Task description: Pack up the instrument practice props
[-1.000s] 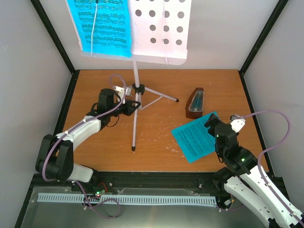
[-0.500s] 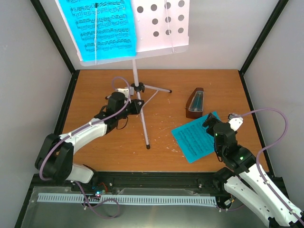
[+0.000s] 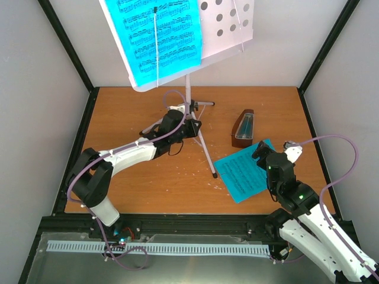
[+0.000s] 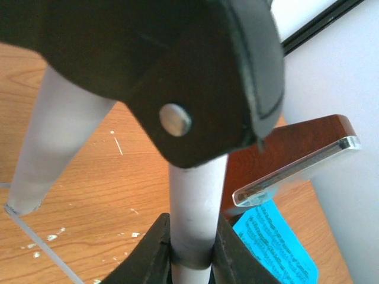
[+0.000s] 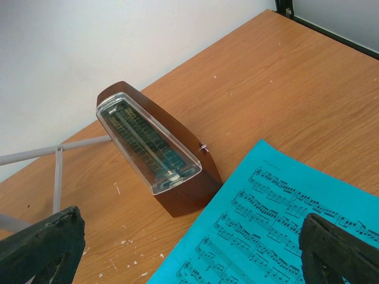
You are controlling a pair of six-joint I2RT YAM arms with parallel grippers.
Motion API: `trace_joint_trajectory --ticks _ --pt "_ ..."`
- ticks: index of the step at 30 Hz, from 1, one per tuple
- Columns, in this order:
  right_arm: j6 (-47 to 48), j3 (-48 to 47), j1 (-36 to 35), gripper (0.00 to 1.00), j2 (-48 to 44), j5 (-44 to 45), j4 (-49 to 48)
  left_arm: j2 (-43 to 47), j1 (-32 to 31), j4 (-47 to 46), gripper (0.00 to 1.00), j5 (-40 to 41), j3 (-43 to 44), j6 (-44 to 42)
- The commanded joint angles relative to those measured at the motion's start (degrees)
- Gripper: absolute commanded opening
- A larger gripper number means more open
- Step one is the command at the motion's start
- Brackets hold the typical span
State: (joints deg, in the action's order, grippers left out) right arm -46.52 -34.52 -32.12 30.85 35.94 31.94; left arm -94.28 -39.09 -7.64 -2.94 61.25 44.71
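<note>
Overhead, the left arm reaches far across the table, left gripper (image 3: 188,127) clamped on a leg of the music stand (image 3: 188,94), whose desk is cropped at the top. From the left wrist, a black riveted piece (image 4: 177,77) hides most of that leg. From the right wrist, the right gripper (image 5: 189,247) gapes empty over the cyan page (image 5: 284,225) beside the metronome (image 5: 154,148).
</note>
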Motion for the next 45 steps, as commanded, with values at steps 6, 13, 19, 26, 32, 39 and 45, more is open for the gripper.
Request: trace_joint_trajectory --ticks 6,13,19,26,32,39,45 --pt "8.2 -2.6 0.0 0.97 0.0 -7.2 -5.7 4.2 -0.3 0.4 0.94 -2.0 -0.3 2.5" --pt "20.3 -14.9 0.0 0.95 8.5 -23.6 -11.5 19.0 2.4 -2.1 0.99 -5.9 -10.0 -6.4" --pt "24.2 -32.5 0.1 0.9 22.6 -45.7 -16.8 33.6 13.1 -2.4 0.99 -29.4 -19.3 -11.5" --pt "26.6 -57.3 1.6 0.83 41.6 -63.2 -16.4 45.2 23.3 3.9 1.0 -49.5 -17.3 -11.8" --pt "25.6 -74.9 3.1 0.74 52.3 -65.9 -12.5 47.6 26.8 5.7 1.0 -55.7 -12.4 -9.8" --pt "23.1 -89.5 4.9 0.66 61.5 -67.8 -8.0 49.4 27.5 6.4 1.0 -54.2 -9.1 -9.2" --pt "22.9 -94.2 5.1 0.58 64.5 -68.5 -8.5 52.6 27.5 7.2 0.99 -48.0 -8.6 -9.7"
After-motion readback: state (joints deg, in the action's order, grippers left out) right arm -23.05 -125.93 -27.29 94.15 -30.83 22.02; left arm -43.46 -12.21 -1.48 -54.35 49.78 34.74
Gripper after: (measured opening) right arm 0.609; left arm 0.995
